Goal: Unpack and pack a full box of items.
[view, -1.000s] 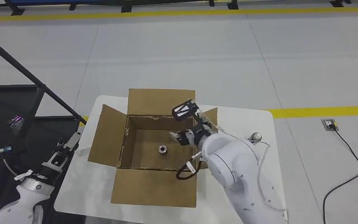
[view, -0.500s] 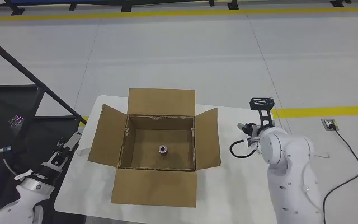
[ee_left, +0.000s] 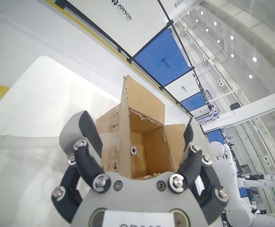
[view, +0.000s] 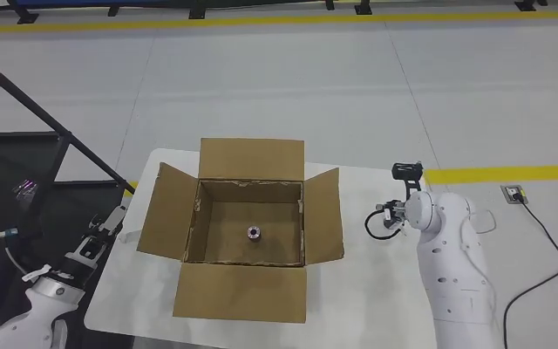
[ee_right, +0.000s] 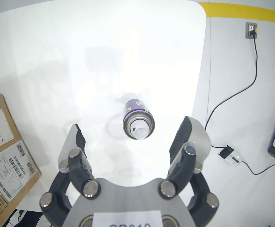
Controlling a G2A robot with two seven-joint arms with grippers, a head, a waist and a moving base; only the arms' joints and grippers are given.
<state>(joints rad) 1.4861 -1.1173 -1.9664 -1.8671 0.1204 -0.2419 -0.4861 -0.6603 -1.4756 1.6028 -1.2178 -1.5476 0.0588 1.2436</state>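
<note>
From above, the cardboard box (view: 253,157) sits in the middle of the white table (view: 366,292) with all four flaps folded outward. A small round metal piece (view: 253,232) lies on the box's bottom, near its centre. The right arm (view: 445,240) is bent over the right part of the table, well apart from the box, with its wrist turned down. The left arm (view: 61,283) is off the table's near left corner, its wrist aimed toward the box.

In the left wrist view, the left tool (ee_left: 137,121) has its fingers spread wide and grips nothing. Beyond the fingertips the box shows its open inside, apart from the tool, with the round metal piece resting on the bottom. One raised flap stands nearest the tool.

In the right wrist view, the right tool (ee_right: 132,124) points at a slant down toward the table, its fingers also spread wide and gripping nothing. A spray can (ee_right: 135,108) with a purple label stands upright on the table beneath it. The can is in line with the gap between the fingers and touches neither one. Its top shows a metal rim and a white nozzle. A corner of the box, carrying barcode labels, lies well apart from the can. Past the table's rounded corner, the floor shows a yellow line (ee_right: 236,10), a socket (ee_right: 251,30) and a black cable (ee_right: 247,86).
</note>
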